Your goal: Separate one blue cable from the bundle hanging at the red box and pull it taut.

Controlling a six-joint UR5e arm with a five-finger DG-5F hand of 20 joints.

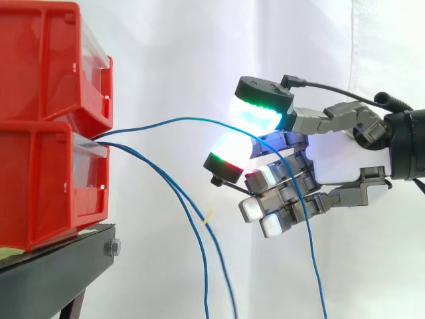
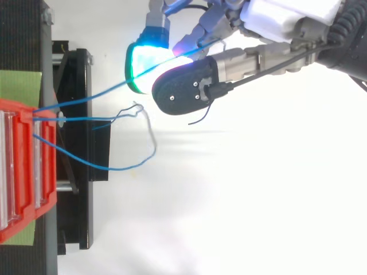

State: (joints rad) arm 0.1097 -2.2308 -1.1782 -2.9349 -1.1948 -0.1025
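Note:
Several thin blue cables come out between the two stacked red bins [image 1: 40,179] at the left. One blue cable [image 1: 172,120] rises in a shallow arc to my hand [image 1: 339,159], passes between two glowing fingertip pads [image 1: 255,109] that pinch it, then drapes down across the curled fingers. In the top view this same cable [image 2: 92,96] runs from the bin's front to the pads of the hand [image 2: 287,11]. The other blue cables [image 1: 179,199] hang loose below, clear of the fingers. My hand is to the right of the bins, level with their joint.
The bins stand on a black stand [image 1: 60,259] with a green strip [image 2: 20,83] beside them in the top view. The loose cables [image 2: 123,168] curl out in front of the stand. A white curtain hangs behind.

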